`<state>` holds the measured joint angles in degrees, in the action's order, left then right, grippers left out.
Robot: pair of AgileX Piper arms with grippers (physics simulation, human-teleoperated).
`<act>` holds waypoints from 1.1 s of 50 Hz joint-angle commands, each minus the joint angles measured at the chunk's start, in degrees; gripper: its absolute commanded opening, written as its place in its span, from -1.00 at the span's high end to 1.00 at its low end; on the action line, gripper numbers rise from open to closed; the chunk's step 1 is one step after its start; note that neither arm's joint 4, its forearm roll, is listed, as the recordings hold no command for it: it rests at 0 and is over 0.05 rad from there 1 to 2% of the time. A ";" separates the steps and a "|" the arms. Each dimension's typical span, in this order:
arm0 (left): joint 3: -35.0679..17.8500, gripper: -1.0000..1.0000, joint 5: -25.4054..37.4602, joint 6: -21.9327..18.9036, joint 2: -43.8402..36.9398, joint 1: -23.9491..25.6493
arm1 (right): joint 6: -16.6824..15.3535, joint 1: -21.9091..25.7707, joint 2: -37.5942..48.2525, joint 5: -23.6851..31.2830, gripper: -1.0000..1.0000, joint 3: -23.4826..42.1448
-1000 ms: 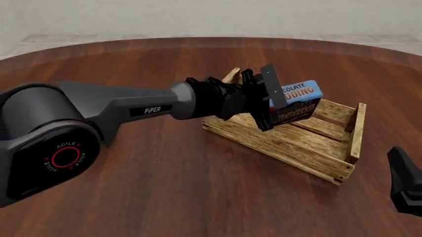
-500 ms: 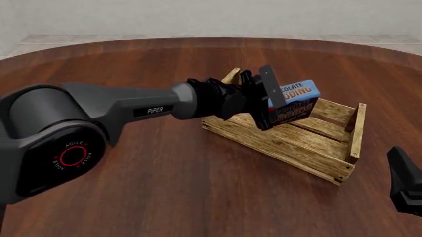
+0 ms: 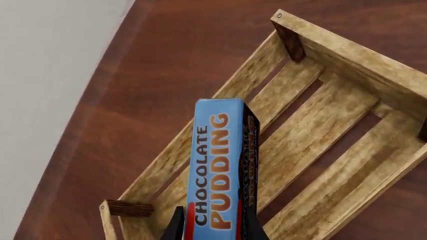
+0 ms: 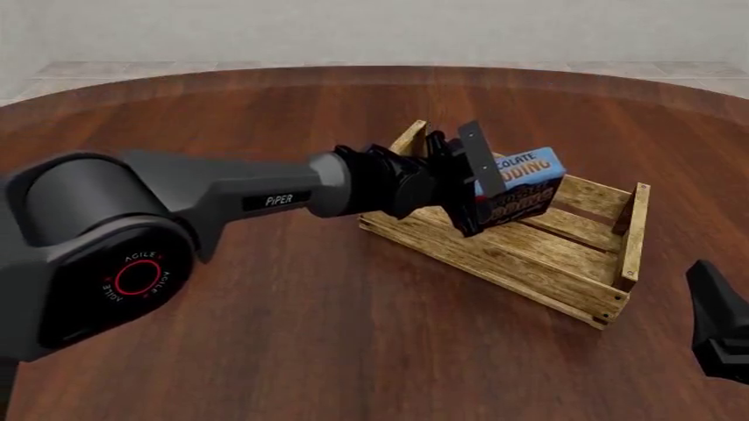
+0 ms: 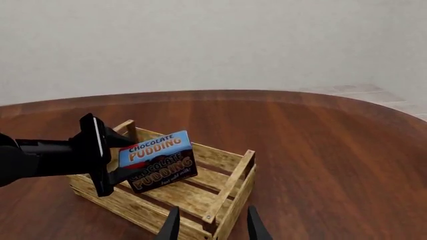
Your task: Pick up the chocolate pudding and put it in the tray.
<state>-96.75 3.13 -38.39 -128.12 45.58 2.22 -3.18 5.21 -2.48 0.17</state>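
Chocolate pudding (image 4: 518,181), one carton, hangs tilted above the one wooden tray (image 4: 591,303) on the desk (image 4: 293,342), pinched between the left gripper (image 4: 478,187) fingers. Released while tilted, it could tumble against a slat wall. The right gripper (image 5: 210,226) idles nearby, fingers spread.

Left gripper (image 3: 212,227) fingertips and chocolate pudding (image 3: 219,175) lower end: cropped by frame edge. Right gripper (image 4: 720,329): partly outside the front view.
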 commanded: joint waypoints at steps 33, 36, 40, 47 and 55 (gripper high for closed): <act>1.21 1.00 -2.38 0.07 -0.99 0.05 | -0.26 0.15 0.45 -0.25 -1.00 0.00; 1.16 1.00 -2.46 -0.04 -1.10 -0.05 | -0.28 0.15 0.45 -0.25 -1.00 0.00; 0.59 1.00 -2.20 0.35 -1.37 -0.23 | -0.28 0.08 0.67 -0.37 -1.00 0.00; 0.99 -1.00 -3.18 -1.01 -1.79 -0.76 | -0.34 0.02 0.84 -0.47 -1.00 0.00; 1.01 -1.00 -3.49 -2.27 -1.98 -1.08 | -0.37 0.03 0.96 -0.54 -1.00 0.00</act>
<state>-96.15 0.30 -39.05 -129.48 44.91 1.89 -3.13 6.01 -2.93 0.17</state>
